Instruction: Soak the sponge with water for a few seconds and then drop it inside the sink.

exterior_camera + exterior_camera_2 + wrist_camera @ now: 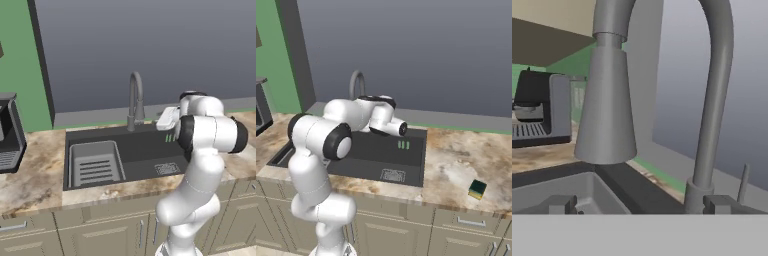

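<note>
Left of the sink (pixel 145 150), on the marble counter (pixel 35 175), stands a dark coffee machine (pixel 9 135). Within the sink's left half sits the grey slotted rack (pixel 95 164); behind the basin rises the gooseneck faucet (pixel 135 100), and toward the sink's right front lies the square drain grate (pixel 166 169). No blue stream runs from the spout (pixel 607 120), so the water appears to be off. Arm's hand reaches over the sink's back right, close to the faucet; the hand view looks straight at the spout and neck, with a thin lever (pixel 743 182) just right of the faucet base. Well right of the sink, near the counter's front edge, lies the sponge (pixel 477 189), yellow with a dark green top, apart from everything. Risks, as a judgement: the hand is crowded against the faucet, so a careless swing could strike the neck instead of working the lever; and the sponge sits so near the edge that a clumsy approach could nudge it off the counter. Gripper (pixel 637 207): two dark tips stand wide apart at the bottom of the hand view, nothing between them, touching nothing that I can make out.
</note>
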